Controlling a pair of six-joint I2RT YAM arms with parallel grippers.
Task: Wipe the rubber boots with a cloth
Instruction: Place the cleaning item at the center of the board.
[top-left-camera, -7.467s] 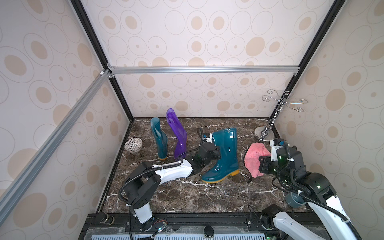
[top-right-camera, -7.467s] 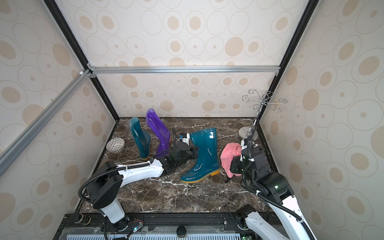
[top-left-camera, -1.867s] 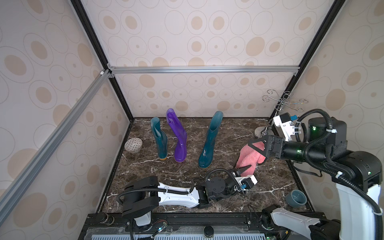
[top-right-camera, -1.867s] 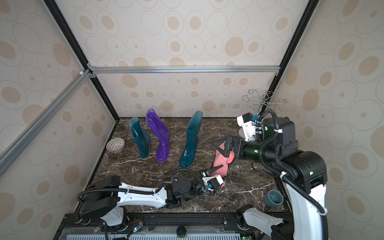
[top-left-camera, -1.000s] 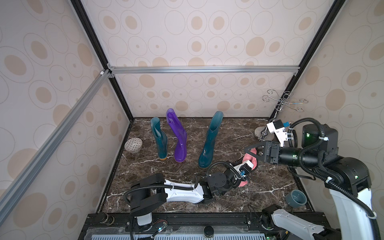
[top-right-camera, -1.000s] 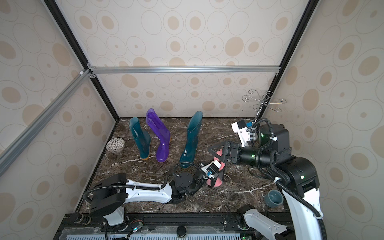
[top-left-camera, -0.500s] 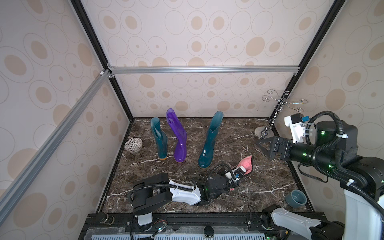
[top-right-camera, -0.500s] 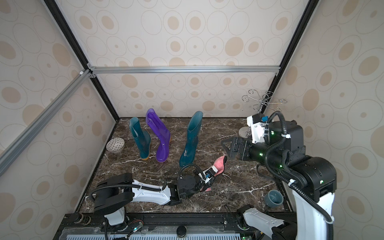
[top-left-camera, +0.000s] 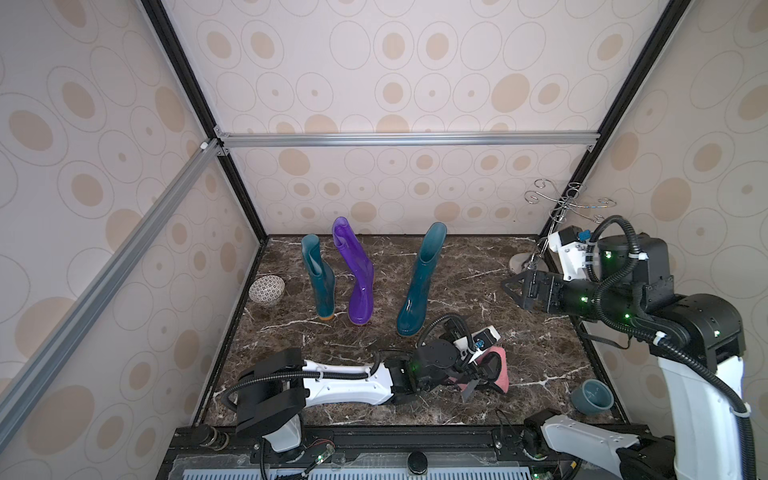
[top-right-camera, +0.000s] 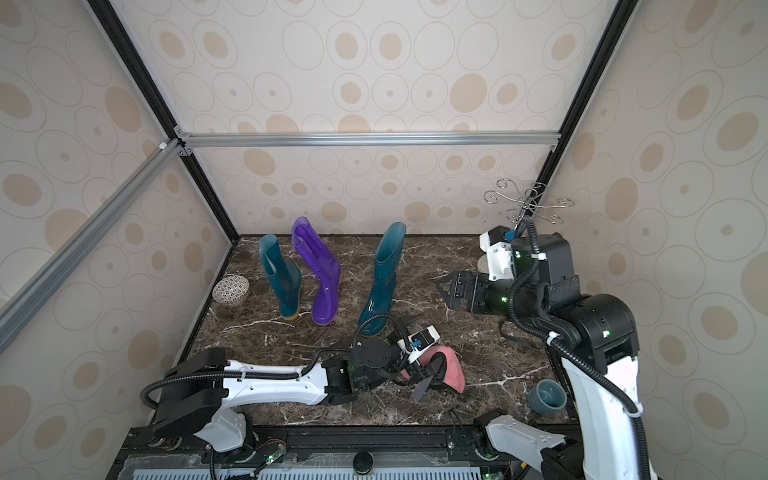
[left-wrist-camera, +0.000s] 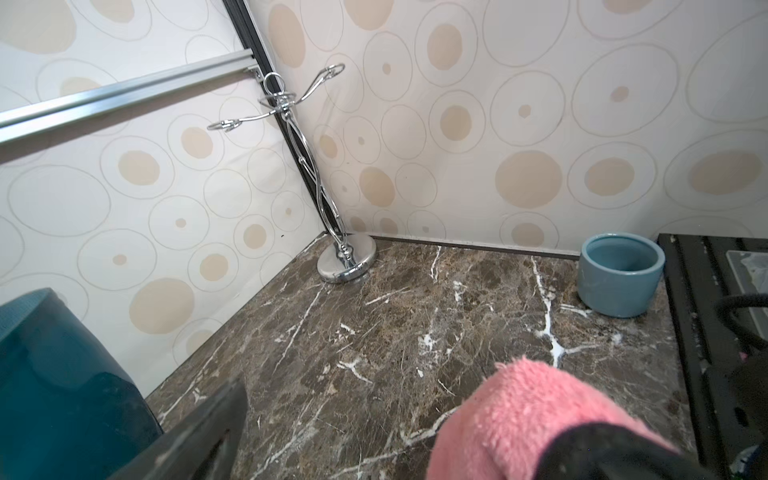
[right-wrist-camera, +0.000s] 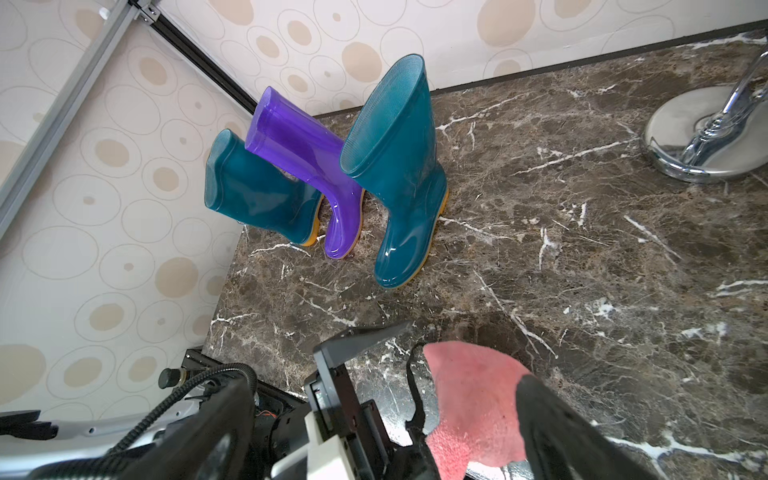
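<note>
cloth (top-right-camera: 453, 370): fluffy pink terry, hanging on one left gripper finger above dark marble tabletop (top-left-camera: 540, 340), front right of centre.
left gripper (top-left-camera: 481, 380): jaws spread wide, low, cloth over one of them.
right gripper (top-left-camera: 510, 291): jaws spread, empty, raised.
rubber boots: glossy, standing rear left; teal boot (top-left-camera: 320, 278), purple boot (top-left-camera: 357, 282), second teal boot (top-left-camera: 419, 282).

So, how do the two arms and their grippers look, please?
Both arms, left arm and right arm, have white shells on the long links and black joints with small green lights. Black ribbed cable hoses loop along each. The left gripper and right gripper are black, with flat pointed fingers. A white camera block with a blue plug sits on each wrist.
</note>
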